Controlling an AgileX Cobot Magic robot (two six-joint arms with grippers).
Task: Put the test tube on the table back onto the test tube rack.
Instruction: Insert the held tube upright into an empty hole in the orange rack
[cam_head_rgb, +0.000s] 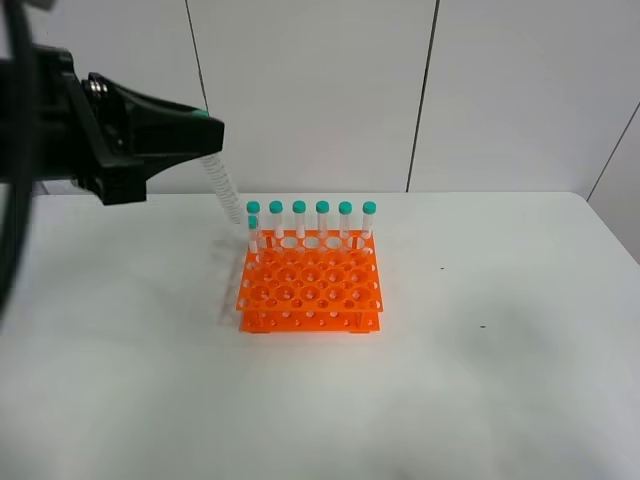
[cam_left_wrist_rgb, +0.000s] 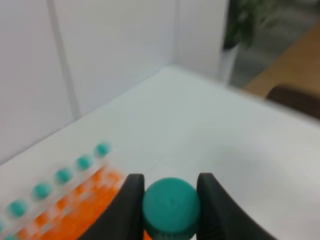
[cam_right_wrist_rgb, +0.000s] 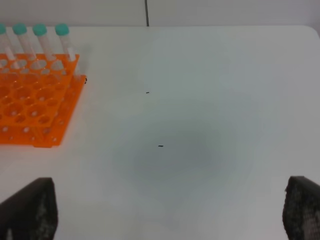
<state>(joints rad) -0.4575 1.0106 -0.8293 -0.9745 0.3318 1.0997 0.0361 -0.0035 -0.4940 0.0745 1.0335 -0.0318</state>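
My left gripper (cam_head_rgb: 205, 135) is shut on the teal-green cap (cam_left_wrist_rgb: 171, 206) of a clear test tube (cam_head_rgb: 224, 188). The tube hangs tilted in the air, its tip just above and left of the back left corner of the orange test tube rack (cam_head_rgb: 310, 285). The rack stands mid-table and holds several identical capped tubes (cam_head_rgb: 322, 222) along its back row. The rack also shows blurred in the left wrist view (cam_left_wrist_rgb: 75, 210) and in the right wrist view (cam_right_wrist_rgb: 32, 105). My right gripper (cam_right_wrist_rgb: 165, 212) is open and empty over bare table, to the right of the rack.
The white table (cam_head_rgb: 500, 350) spreads around the rack. A white panelled wall (cam_head_rgb: 320, 90) stands behind the table's back edge. Small dark specks (cam_right_wrist_rgb: 160, 146) mark the tabletop right of the rack.
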